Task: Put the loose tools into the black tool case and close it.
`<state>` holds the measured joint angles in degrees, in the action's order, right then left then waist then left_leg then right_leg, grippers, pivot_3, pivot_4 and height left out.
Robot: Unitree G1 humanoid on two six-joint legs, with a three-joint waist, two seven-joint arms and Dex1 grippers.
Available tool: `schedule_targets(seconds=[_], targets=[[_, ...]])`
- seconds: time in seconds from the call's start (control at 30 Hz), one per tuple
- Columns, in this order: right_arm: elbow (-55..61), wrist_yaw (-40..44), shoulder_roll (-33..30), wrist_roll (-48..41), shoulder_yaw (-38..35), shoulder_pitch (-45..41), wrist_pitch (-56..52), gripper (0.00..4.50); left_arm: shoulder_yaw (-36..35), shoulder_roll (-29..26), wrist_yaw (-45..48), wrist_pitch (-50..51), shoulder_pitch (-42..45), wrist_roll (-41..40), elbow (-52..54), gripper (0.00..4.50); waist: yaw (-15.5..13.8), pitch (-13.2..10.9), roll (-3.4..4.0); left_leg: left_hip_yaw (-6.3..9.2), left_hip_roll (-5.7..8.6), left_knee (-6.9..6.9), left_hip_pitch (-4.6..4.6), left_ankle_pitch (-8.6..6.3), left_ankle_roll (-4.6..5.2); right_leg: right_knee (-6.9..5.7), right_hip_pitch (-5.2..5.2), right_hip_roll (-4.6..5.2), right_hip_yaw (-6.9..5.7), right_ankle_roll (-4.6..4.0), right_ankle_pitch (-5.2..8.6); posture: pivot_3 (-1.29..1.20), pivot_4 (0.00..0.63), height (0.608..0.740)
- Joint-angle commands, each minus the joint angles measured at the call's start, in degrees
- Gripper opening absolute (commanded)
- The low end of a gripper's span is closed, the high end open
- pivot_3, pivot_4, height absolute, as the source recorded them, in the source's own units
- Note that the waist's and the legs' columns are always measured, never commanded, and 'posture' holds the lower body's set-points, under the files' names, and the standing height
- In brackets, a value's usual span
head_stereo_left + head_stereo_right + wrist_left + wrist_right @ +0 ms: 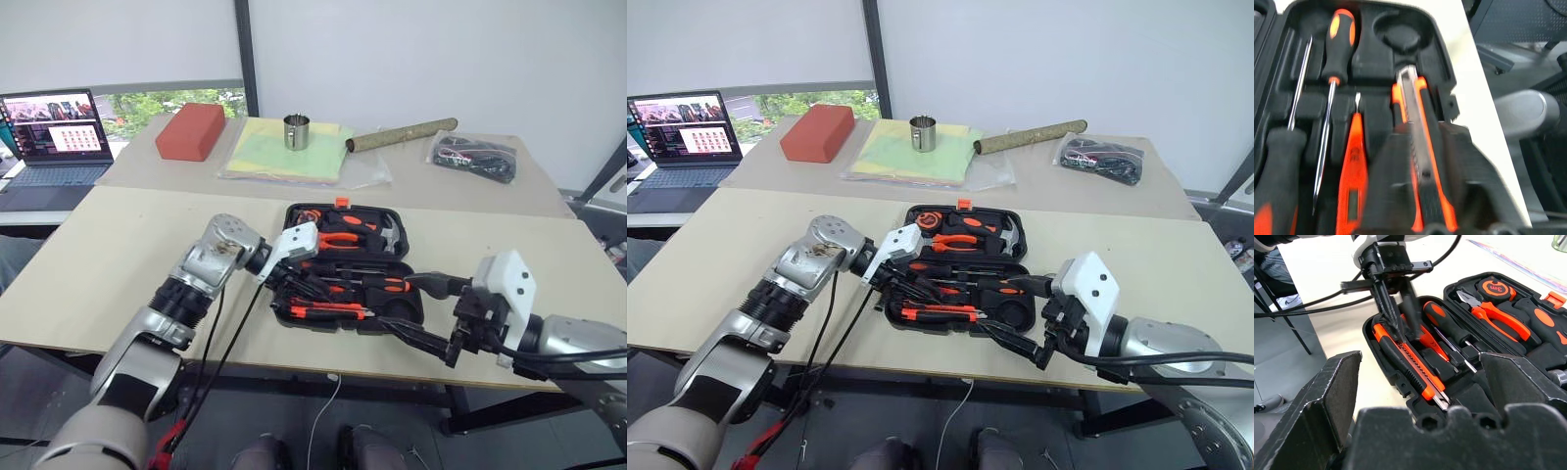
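Head views: black tool case [345, 264] open on worktop [118, 264], pliers [345, 238], hammer [389, 235], screwdrivers [377, 282] inside, left gripper [890, 284] fingers together over utility knife [940, 313], right gripper [431, 311] spread wide near case's right end; left wrist view: slim orange tester screwdriver [1352, 181] in recess beside knife; right wrist view: tape measure [1493, 286] in far recess.

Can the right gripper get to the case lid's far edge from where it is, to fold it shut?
Probably not yet. The left gripper, shut over the utility knife, sits inside the black tool case, so the lid would fold onto it.
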<state>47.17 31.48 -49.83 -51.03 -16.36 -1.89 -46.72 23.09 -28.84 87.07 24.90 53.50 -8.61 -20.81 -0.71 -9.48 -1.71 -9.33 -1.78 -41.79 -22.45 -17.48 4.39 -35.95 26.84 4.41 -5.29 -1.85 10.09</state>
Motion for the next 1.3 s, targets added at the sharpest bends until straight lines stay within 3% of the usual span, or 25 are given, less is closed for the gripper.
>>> schedule_targets(seconds=[0.03,0.33,0.73,1.03,1.3], targets=[[0.5,0.0,0.3,-0.7,-0.8,-0.6,1.0,4.50,-0.7,-2.0,2.3,-2.3,0.3,0.0,1.6,0.04,0.0,0.0,0.00,0.00,0.00,0.00,0.00,0.00,0.00,0.00,0.00,0.00,0.00,0.00,0.00,0.00,0.150,0.740],[0.8,-0.2,0.4,-0.7,-1.4,0.6,1.1,4.50,0.9,-9.2,5.4,-8.3,-0.2,1.5,1.2,0.04,0.0,0.0,0.01,0.00,-0.01,0.00,0.01,0.00,0.00,0.01,0.00,0.00,0.00,0.00,0.00,0.00,0.150,0.740],[0.3,0.0,0.1,-0.8,-1.6,0.5,1.1,4.50,3.0,-3.8,0.5,-16.0,-2.4,8.6,-2.6,0.04,-0.2,0.0,0.01,0.00,0.02,-0.03,0.03,-0.03,0.06,0.05,-0.08,0.01,-0.02,0.02,-0.01,0.00,0.150,0.740],[0.9,-0.1,0.4,-0.5,-1.6,1.8,1.3,4.50,-1.1,-3.0,5.4,-8.4,3.6,1.3,0.1,0.04,-0.2,0.0,0.01,0.01,0.02,-0.04,0.08,-0.06,0.11,0.05,-0.16,0.03,-0.04,0.05,-0.02,0.00,0.150,0.740],[0.6,-0.3,0.4,-0.3,-0.5,1.1,1.3,4.50,5.6,0.9,3.8,-16.4,1.8,8.2,-1.9,0.04,0.0,0.0,0.02,0.00,0.04,-0.04,0.14,-0.07,0.12,0.08,-0.23,0.01,-0.01,0.07,-0.01,0.00,0.150,0.740]])
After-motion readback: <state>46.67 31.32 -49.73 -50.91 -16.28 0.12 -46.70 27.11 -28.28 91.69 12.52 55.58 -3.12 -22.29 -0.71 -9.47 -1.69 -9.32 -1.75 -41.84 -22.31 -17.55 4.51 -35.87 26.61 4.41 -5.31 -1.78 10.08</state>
